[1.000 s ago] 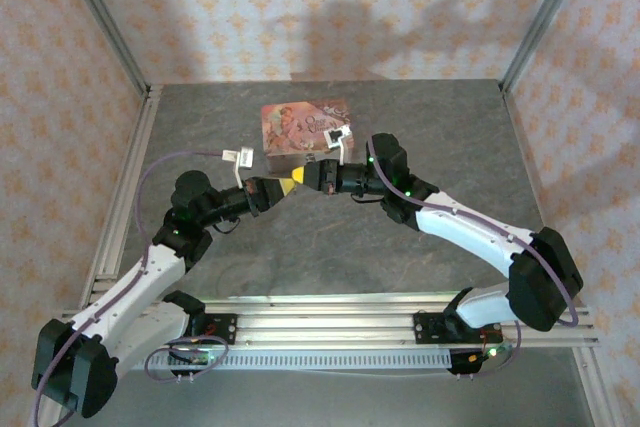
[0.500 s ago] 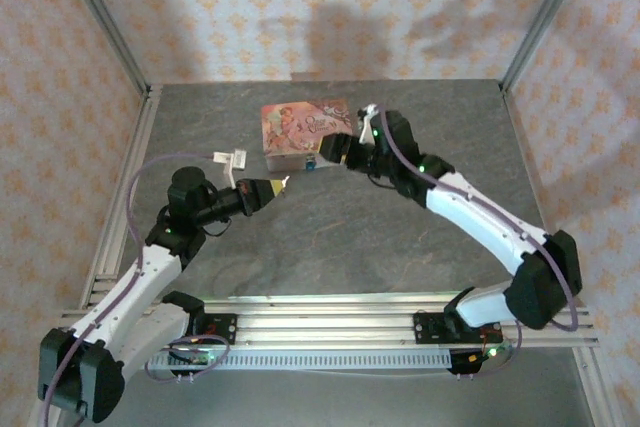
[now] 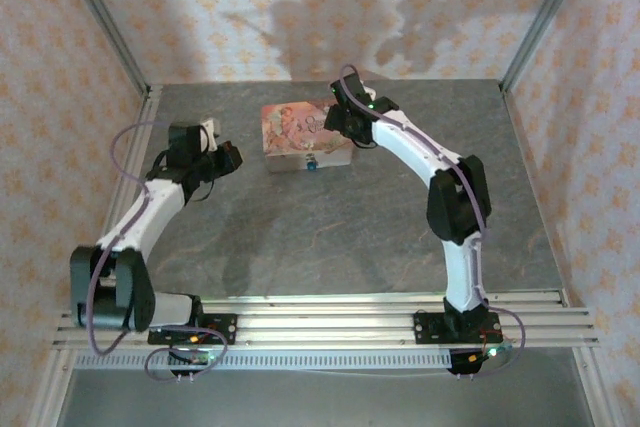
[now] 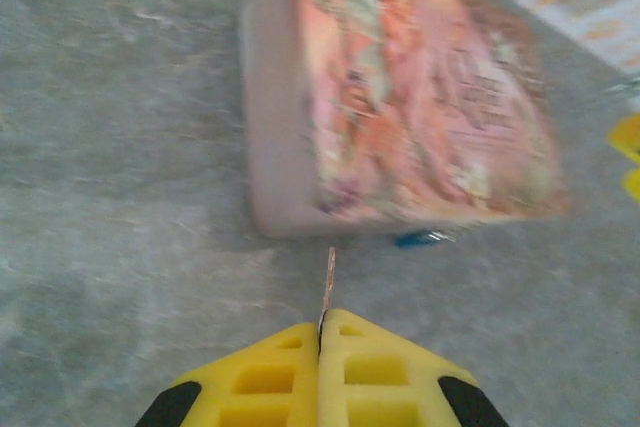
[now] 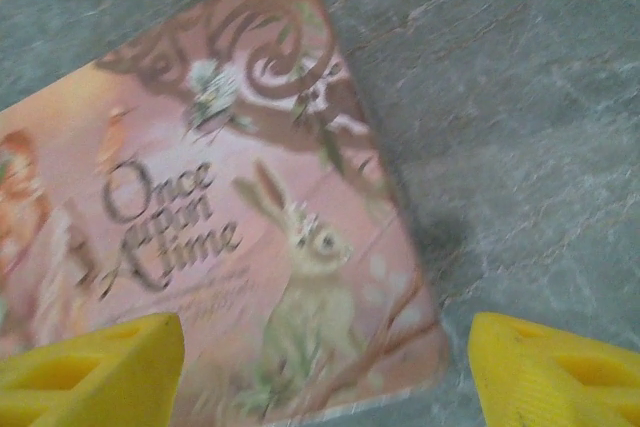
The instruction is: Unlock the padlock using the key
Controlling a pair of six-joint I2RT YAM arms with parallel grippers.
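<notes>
The left gripper [image 4: 322,325] had its yellow fingers [image 4: 270,377] pressed together, pinching a thin metal key [image 4: 328,282] whose sliver of a blade stuck straight out past the fingertips. In the overhead view this left gripper [image 3: 222,157] sat out to the left, well apart from the pink, floral-printed rectangular box [image 3: 303,132] on the grey, stone-patterned tabletop [image 3: 300,237]. The small blue-bodied padlock [image 3: 313,164] hung from the clasp on the near side of the box; from the left wrist camera it showed as a blurred blue spot [image 4: 420,239] at the near side of the box [image 4: 400,97], ahead and to the right of the key's tip, not touching it. The right gripper [image 3: 343,125] hung over the far right part of the box, its yellow fingers [image 5: 95,357] spread wide above the rabbit-printed lid [image 5: 250,237], holding nothing.
</notes>
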